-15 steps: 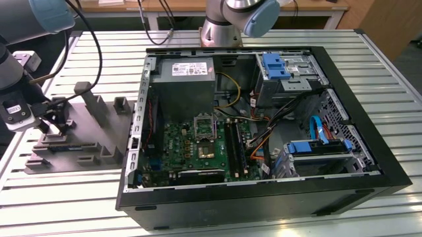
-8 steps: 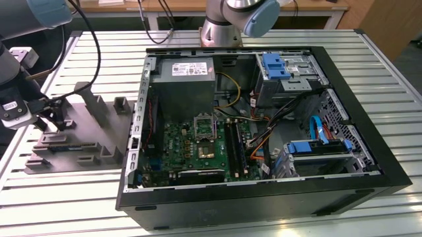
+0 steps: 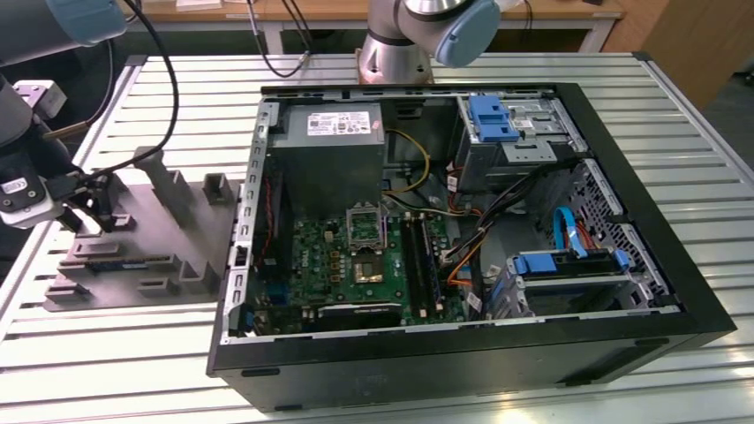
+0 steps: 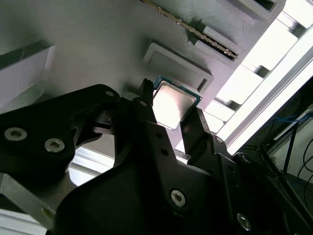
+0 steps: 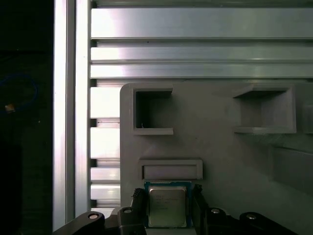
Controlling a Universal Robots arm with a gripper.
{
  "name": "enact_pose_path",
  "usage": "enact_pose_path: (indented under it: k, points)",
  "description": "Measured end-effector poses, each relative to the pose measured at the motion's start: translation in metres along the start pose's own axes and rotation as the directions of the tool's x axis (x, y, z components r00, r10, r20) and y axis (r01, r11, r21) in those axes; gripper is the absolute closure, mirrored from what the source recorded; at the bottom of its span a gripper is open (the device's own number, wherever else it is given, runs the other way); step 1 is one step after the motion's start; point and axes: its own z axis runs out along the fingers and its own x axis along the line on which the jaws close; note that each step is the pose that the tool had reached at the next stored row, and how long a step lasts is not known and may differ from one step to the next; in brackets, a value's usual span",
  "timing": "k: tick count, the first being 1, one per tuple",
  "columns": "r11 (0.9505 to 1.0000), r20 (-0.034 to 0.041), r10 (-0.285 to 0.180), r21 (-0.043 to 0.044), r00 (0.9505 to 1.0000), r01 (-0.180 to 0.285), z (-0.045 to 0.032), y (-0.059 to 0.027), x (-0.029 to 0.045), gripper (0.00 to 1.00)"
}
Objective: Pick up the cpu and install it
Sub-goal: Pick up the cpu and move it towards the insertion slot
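Observation:
The cpu (image 5: 167, 204), a small square chip with a pale silvery top and a green rim, sits between the two black fingers of my gripper (image 5: 168, 208) in both wrist views. The fingers (image 4: 146, 105) lie against two opposite edges of the cpu (image 4: 172, 104), so my gripper (image 4: 168, 110) is shut on it. It is at the grey moulded tray (image 3: 154, 256), at the exterior view's left, where my gripper (image 3: 99, 215) hangs over the tray's far-left part. Whether the chip is off the tray's surface I cannot tell.
An open computer case (image 3: 471, 353) lies at the exterior view's right of the tray, with the green motherboard (image 3: 342, 265) and its silvery socket frame (image 3: 365, 228) inside. Raised ribs and pockets (image 5: 152, 113) stand on the tray. The slatted metal table (image 5: 195, 49) surrounds everything.

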Motion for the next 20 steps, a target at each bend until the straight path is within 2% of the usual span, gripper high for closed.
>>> enact_pose_path:
  k: [12,20]
  points:
    - [1.0,-0.0004,0.0,0.0001,1.0,0.0,-0.0009,0.0,0.0,0.53]
    - [1.0,-0.0001,0.0,-0.0012,1.0,0.0,-0.0129,0.0004,0.0,0.53]
